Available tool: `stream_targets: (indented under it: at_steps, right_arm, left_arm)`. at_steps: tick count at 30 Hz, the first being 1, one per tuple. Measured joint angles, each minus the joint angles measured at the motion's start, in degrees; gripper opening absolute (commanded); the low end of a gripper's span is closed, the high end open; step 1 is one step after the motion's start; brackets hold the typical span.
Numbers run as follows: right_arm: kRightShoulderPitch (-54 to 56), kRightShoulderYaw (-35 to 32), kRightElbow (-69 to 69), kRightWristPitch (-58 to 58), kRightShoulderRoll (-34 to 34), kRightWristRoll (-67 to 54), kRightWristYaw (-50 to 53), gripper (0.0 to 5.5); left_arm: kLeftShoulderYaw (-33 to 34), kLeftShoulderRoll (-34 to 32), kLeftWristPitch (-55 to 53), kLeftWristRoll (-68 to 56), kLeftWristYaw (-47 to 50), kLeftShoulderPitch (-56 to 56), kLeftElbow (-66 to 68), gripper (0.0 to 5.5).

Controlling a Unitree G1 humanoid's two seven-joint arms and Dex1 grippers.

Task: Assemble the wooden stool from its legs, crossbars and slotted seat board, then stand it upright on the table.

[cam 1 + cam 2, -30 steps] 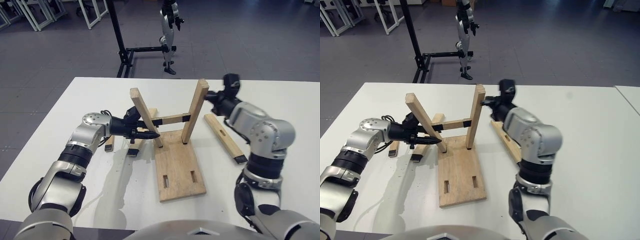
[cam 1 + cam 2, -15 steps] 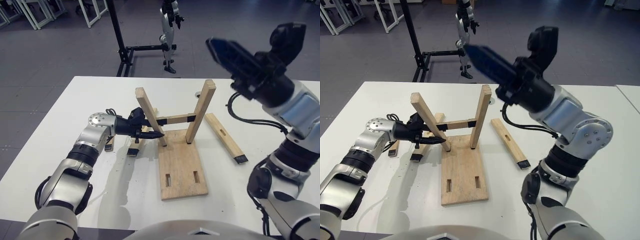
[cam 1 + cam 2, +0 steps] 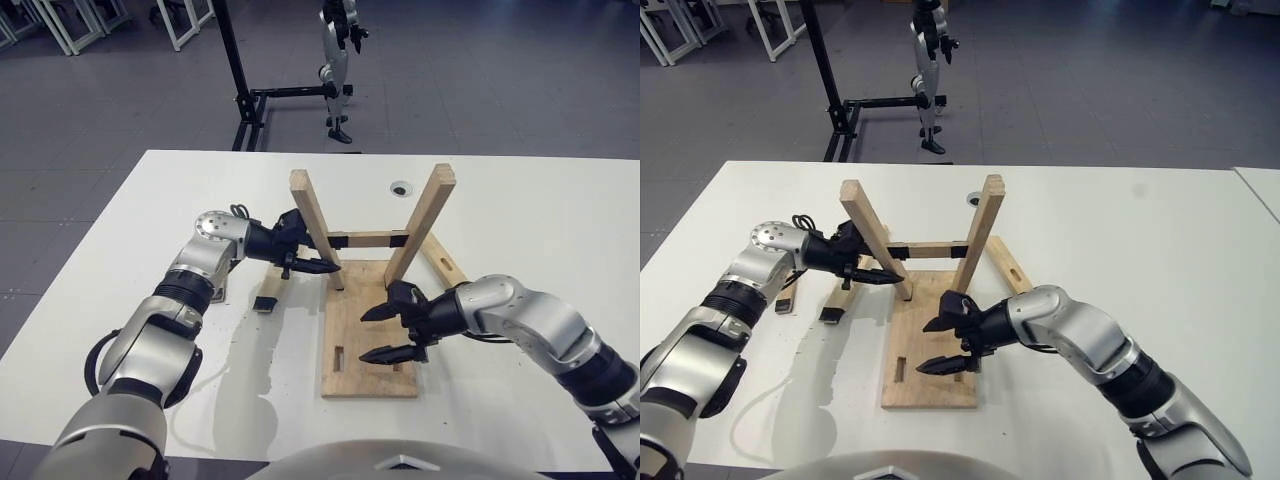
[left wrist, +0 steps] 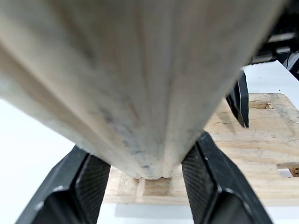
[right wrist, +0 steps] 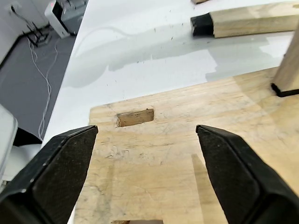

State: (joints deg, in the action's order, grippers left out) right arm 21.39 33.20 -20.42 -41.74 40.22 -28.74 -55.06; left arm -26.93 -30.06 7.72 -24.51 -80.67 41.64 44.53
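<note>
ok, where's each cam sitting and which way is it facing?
Left eye: head, forward and down over the table; both arms show, left gripper, right gripper.
Right eye: beside it, same scene.
Left wrist: wrist-mounted, along its fingers clamping a leg.
Right wrist: wrist-mounted, down between open fingers onto the seat board.
Shared: both wrist views catch the seat board.

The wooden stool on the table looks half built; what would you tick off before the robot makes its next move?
1. Left gripper shut on the left standing pale wooden leg: ok.
2. That leg fully seated in the flat pale wooden seat board: cannot tell.
3. Right gripper open above the board: ok.
4. Near rectangular slot free: ok.
5. Loose black-tipped wooden piece lying on the white table, not yet fitted: not ok.
</note>
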Motion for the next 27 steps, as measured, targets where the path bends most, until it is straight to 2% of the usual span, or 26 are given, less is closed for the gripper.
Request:
stream_targets:
  at_steps: [8, 9, 10, 13, 20, 23, 27]
  right_arm:
    - [0.0, 1.8, 7.7, 11.5, -1.3, 12.8, 0.0, 3.90]
    - [0.0, 1.8, 8.3, 12.8, -1.2, 13.8, -0.3, 3.92]
    - [0.0, 1.9, 8.7, 14.0, -1.2, 14.5, -0.7, 3.92]
    - [-1.0, 1.6, 8.5, 16.1, -1.0, 16.2, -1.6, 3.92]
    - [-3.8, 0.3, 6.3, 15.3, -1.5, 17.5, -1.0, 3.92]
    - [-5.0, -0.5, 5.7, 15.2, -2.0, 17.7, -0.3, 3.92]
    - [-6.7, -1.2, 5.2, 14.6, -4.1, 17.9, 2.0, 3.92]
  left_arm:
    - [0.0, 0.6, 0.0, 0.7, 0.2, -0.3, -1.2, 2.07]
    - [0.1, 0.6, 0.0, 0.7, 0.2, -0.3, -1.2, 2.45]
    - [0.0, 0.6, 0.5, 1.3, 0.6, -0.4, -1.4, 2.62]
    - [-3.4, 1.2, 4.0, 13.2, 6.2, -3.7, -1.0, 3.19]
    - [-0.1, 2.1, 2.1, 16.8, 6.7, -3.7, -1.4, 4.26]
    - [1.1, -0.8, -0.5, 17.4, 2.1, -3.5, -2.8, 4.82]
    - [3.5, -11.5, -5.2, 16.6, -8.0, -0.8, -10.4, 4.87]
